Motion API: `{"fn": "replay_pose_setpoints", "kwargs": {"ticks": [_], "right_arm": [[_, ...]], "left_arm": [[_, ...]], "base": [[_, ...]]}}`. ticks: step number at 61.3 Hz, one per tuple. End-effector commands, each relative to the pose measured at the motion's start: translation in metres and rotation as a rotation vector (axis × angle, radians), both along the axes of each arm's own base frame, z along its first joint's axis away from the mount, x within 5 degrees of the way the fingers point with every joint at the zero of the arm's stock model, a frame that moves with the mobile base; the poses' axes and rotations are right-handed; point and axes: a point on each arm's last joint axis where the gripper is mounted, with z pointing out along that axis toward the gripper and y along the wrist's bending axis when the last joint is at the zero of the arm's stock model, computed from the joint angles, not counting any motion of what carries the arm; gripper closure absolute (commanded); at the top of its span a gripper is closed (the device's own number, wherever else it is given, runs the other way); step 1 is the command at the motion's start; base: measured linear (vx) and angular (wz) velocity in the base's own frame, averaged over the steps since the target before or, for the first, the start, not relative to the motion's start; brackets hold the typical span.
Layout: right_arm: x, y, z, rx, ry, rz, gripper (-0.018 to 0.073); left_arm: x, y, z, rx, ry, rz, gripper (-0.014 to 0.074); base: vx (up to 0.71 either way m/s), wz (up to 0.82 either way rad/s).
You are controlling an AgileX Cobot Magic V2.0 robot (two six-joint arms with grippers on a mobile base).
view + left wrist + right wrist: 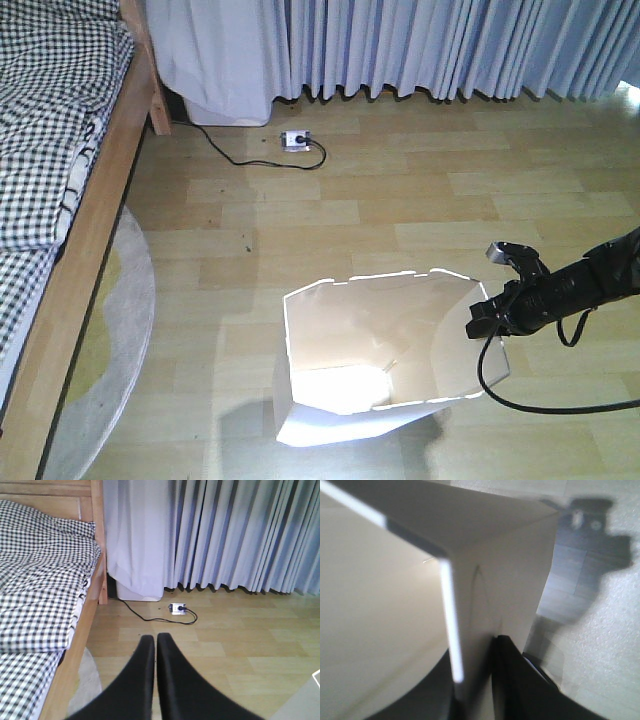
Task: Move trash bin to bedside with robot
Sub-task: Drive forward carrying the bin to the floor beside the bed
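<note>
One trash bin (330, 335) held above wood floor (400, 200), well apart from bed (60, 120); round rug (130, 300) lies between.

Handling, my judgement: thin white plastic wall, so light, somewhat flexible, smooth. May slip or tip if pulled from top. Best hold is rim near corner fold, stiffer there.

Right gripper (492, 318) clenched on right rim, one finger (520, 685) outside wall, other inside. Left gripper (155, 645) pressed together, holds nothing.

Bin content: nothing visible, only bright light patch at bottom.

Brightly lit, probably by daylight through curtains (420, 45); blown out with glare inside the trash bin (330, 330); badly blurred in right wrist view.
</note>
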Motion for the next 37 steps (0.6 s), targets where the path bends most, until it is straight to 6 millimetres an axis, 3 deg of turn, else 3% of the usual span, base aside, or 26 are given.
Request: {"fn": "replay_pose_setpoints", "kwargs": {"ticks": [1, 37], "right_arm": [[0.0113, 0.0104, 0.0412, 0.193, -0.045, -0.009, 0.0562], [0.0113, 0.0104, 0.0412, 0.193, -0.045, -0.009, 0.0562]], "left_arm": [[0.0006, 0.0002, 0.0007, -0.01, -0.065, 0.003, 0.0602], [0.0006, 0.0002, 0.0007, -0.01, -0.065, 0.003, 0.0602]], "base": [[0.23, -0.07], [0.23, -0.01]]}}
